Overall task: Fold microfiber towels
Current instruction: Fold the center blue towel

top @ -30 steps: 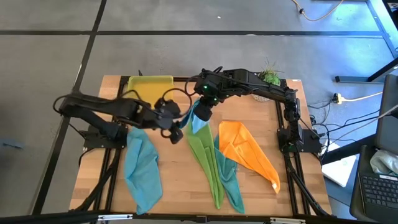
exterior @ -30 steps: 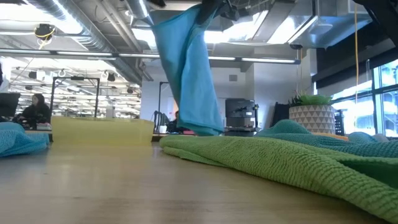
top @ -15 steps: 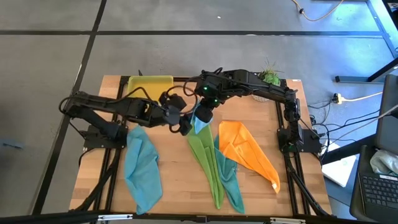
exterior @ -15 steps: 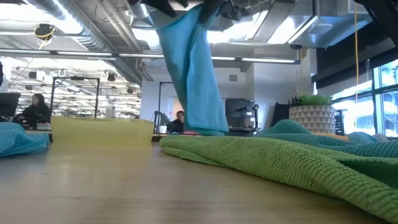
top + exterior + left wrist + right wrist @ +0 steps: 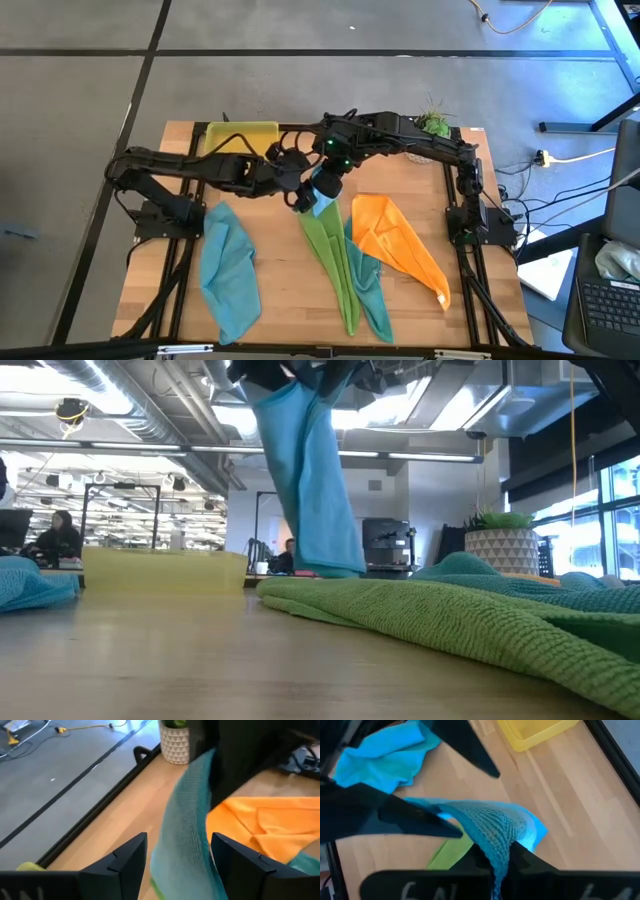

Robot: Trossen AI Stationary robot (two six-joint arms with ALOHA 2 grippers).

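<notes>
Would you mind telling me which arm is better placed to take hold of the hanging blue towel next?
The left. Its gripper has open fingers on either side of the blue towel, while the right gripper is already shut on the towel's top, holding it up.

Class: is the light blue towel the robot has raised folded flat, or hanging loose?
Hanging loose: the light blue towel dangles from the shut right tool, its lower end near the wooden table.

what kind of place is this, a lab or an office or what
Most likely a robotics lab inside an open-plan office or workshop. The wooden table stands on a bare floor with loose cables, the low view shows exposed ceiling ducts, and a person sits at a desk far behind.
</notes>
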